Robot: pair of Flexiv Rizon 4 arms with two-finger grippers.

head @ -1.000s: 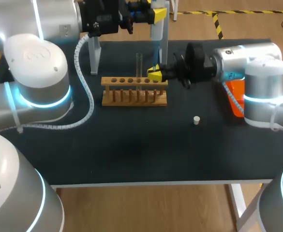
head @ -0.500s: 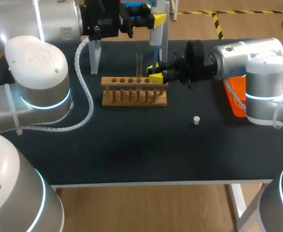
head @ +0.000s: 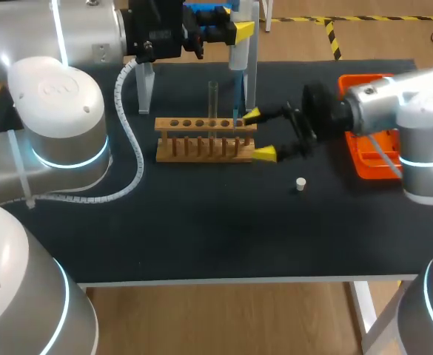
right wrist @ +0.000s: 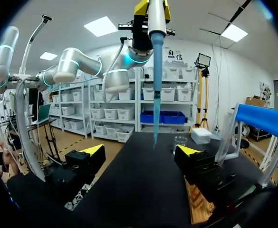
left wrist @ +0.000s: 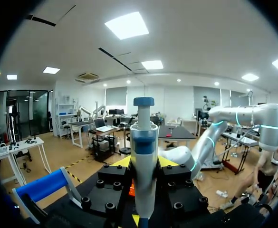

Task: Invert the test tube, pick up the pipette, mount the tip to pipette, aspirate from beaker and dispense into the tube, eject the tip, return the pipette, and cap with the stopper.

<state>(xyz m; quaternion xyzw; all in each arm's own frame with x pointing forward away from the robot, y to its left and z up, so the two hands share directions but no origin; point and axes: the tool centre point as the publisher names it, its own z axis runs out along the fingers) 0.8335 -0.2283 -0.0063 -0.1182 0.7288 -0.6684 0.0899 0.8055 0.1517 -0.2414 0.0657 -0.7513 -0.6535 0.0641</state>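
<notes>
Pipette held up over the rack, right gripper standing wide open beside it.

From where I stood, the left gripper (head: pixel 235 31) was clamped on the body of the pipette (head: pixel 238 55), holding it upright above the far side of the table (head: pixel 201 222), with its blue tip (head: pixel 236 96) pointing down towards the right end of the wooden rack (head: pixel 205 140). The right gripper (head: pixel 258 134) sat just off that end of the rack with its fingers spread wide and nothing between them, the blue tip hanging ahead of it and untouched. A glass test tube (head: pixel 213 100) stood upright in the rack, the small white stopper (head: pixel 300 184) lay alone on the table nearer the front, and an orange tray (head: pixel 360 159) sat under the right arm.
</notes>
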